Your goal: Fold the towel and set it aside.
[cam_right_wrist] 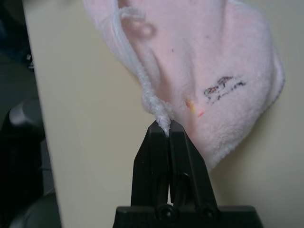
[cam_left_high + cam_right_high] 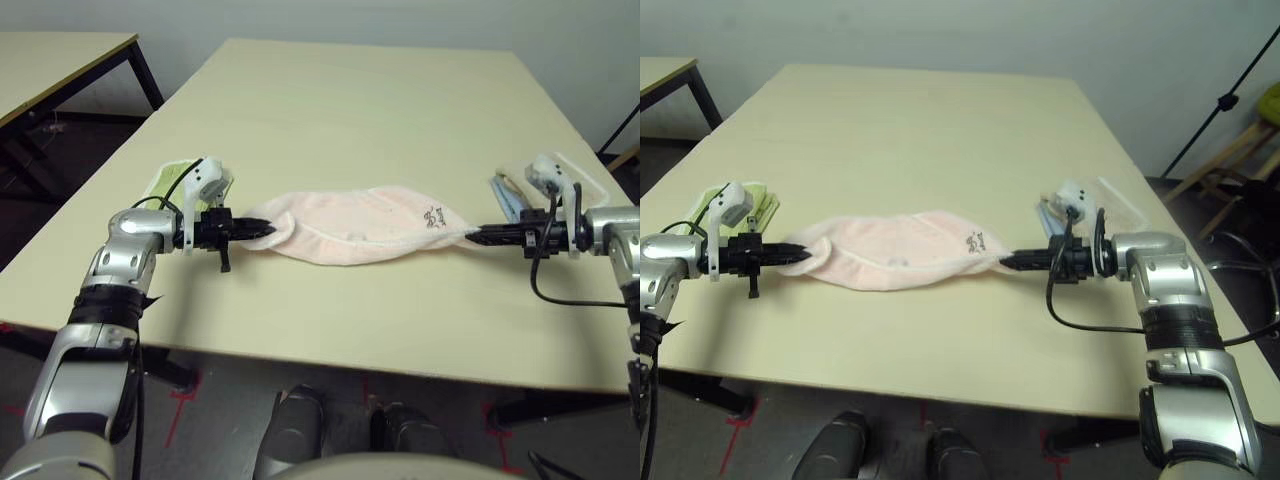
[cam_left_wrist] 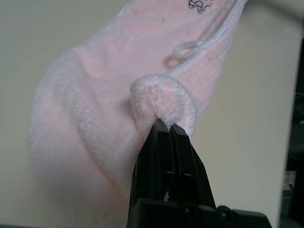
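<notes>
A: Head cameras first. Where is the towel?

B: The pale pink terry towel [image 2: 355, 235] is stretched sideways across the near middle of the beige table [image 2: 350, 110], sagging between the two arms, its dark embroidered mark [image 2: 433, 216] toward the right end. The left gripper [image 2: 268, 228] pinches its left end; the right gripper [image 2: 472, 236] pinches its right corner.

A: Anything else on the table?

B: A green towel [image 2: 168, 182] lies behind the left wrist, and folded light-blue and beige towels [image 2: 1048, 212] sit behind the right wrist. A second table [image 2: 60, 55] stands to the far left.

A: Left wrist camera?

B: The black fingers [image 3: 159, 152] are clamped together on a rolled lump of the towel's edge. The white piping [image 3: 209, 42] runs away from that lump, with the small white loop [image 3: 186, 46] lying beside it.

A: And the right wrist?

B: Its fingers [image 1: 178, 152] are pressed tight on the white piped corner. The embroidered mark shows on the pink pile just beyond, and the table's near edge runs alongside.
</notes>
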